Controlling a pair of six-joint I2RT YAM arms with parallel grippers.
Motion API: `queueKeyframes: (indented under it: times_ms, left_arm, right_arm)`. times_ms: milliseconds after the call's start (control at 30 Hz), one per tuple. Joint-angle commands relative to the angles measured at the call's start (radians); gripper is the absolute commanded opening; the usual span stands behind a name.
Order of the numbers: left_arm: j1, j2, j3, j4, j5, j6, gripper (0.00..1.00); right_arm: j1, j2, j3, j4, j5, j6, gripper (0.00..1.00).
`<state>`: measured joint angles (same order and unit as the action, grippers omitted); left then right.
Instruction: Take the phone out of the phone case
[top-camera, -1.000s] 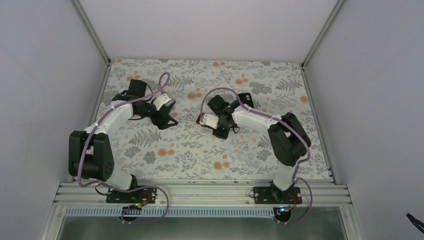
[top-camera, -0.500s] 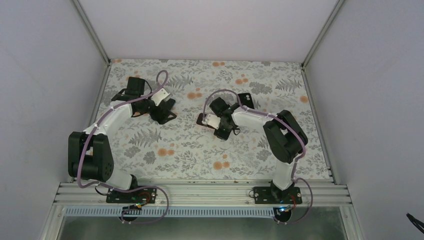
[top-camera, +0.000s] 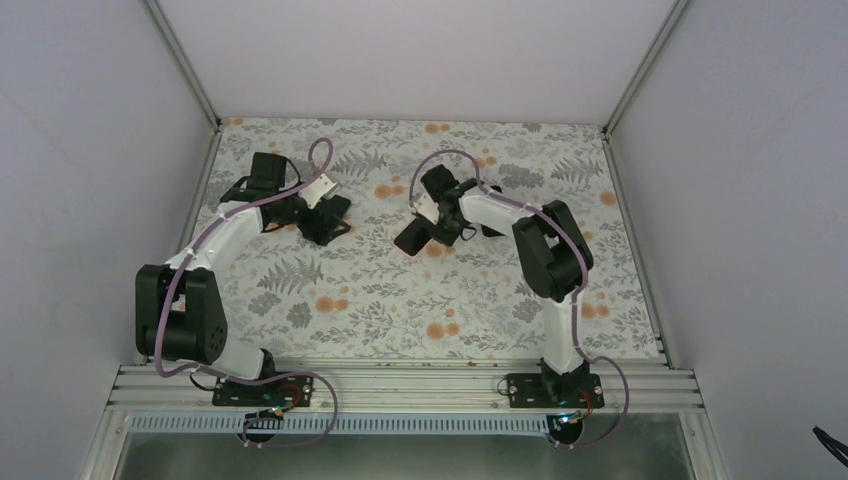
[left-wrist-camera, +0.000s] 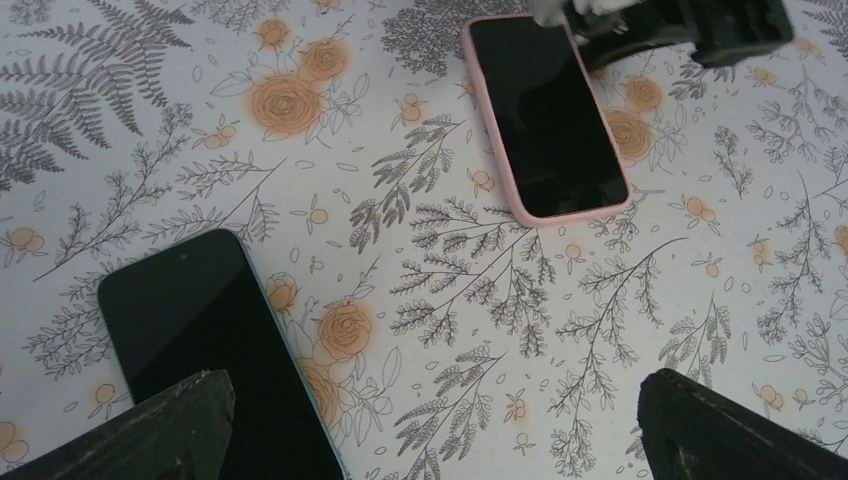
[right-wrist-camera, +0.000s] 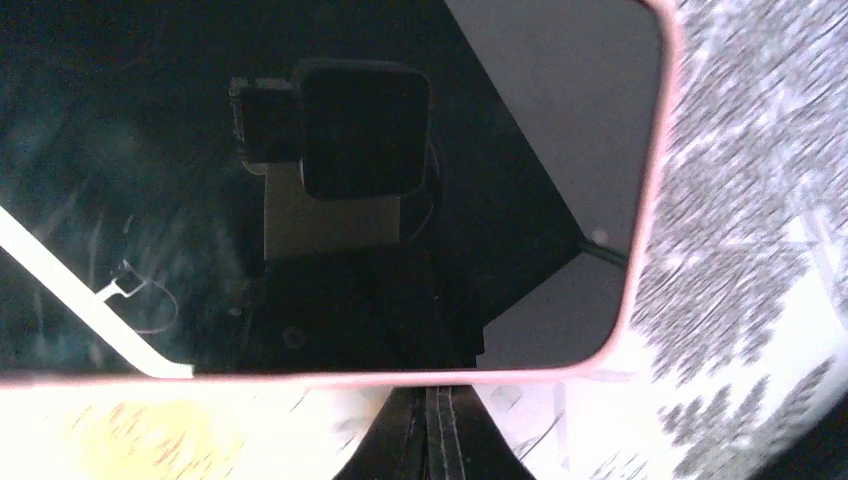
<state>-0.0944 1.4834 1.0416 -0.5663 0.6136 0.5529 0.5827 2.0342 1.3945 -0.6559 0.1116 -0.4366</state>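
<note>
The table (top-camera: 400, 300) wears a cloth of grey ferns and orange flowers, and both arms reach over its far half. The left arm (top-camera: 225, 240) bends in from the left, and the right arm (top-camera: 545, 250) folds back toward the middle.

Two phones lie face up on the cloth, well apart, both with dark screens. The phone (left-wrist-camera: 548, 115) sits in its pink case (right-wrist-camera: 300, 378), near the centre of the table and just left of the right wrist. The pink rim shows along every edge that can be seen. In the right wrist view its glass fills nearly the whole frame and mirrors the camera housing, with the rim running down the right side and along the bottom. The second phone (left-wrist-camera: 200, 340) has a thin bluish edge, and it lies below the left wrist, its near end cut off by the frame.

The left gripper (top-camera: 332, 218) hangs above the cloth with its fingers (left-wrist-camera: 170, 430) spread wide and nothing between them. The right gripper (left-wrist-camera: 640, 25) sits at the far end of the cased phone and overlaps its corner. I cannot tell whether it is clamped on the case or only resting there.
</note>
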Motion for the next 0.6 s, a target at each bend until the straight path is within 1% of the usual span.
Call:
queueKeyframes:
  times_ms: [0, 100, 300, 567]
  left_arm:
    - [0.011, -0.035, 0.006, 0.019, 0.009, -0.008, 1.00]
    - [0.018, -0.041, -0.011, 0.017, 0.012, 0.001, 1.00]
    - [0.048, -0.055, -0.031, 0.013, 0.021, 0.027, 1.00]
    - [0.087, -0.056, -0.040, 0.015, 0.077, 0.038, 1.00]
  right_arm:
    - [-0.029, 0.122, 0.136, -0.073, 0.023, -0.019, 0.04]
    - [-0.029, 0.183, 0.235, -0.115, -0.006, -0.026, 0.04]
    - [-0.026, 0.280, 0.376, -0.163, -0.030, -0.034, 0.04]
    - [0.015, 0.329, 0.474, -0.138, -0.048, -0.044, 0.04]
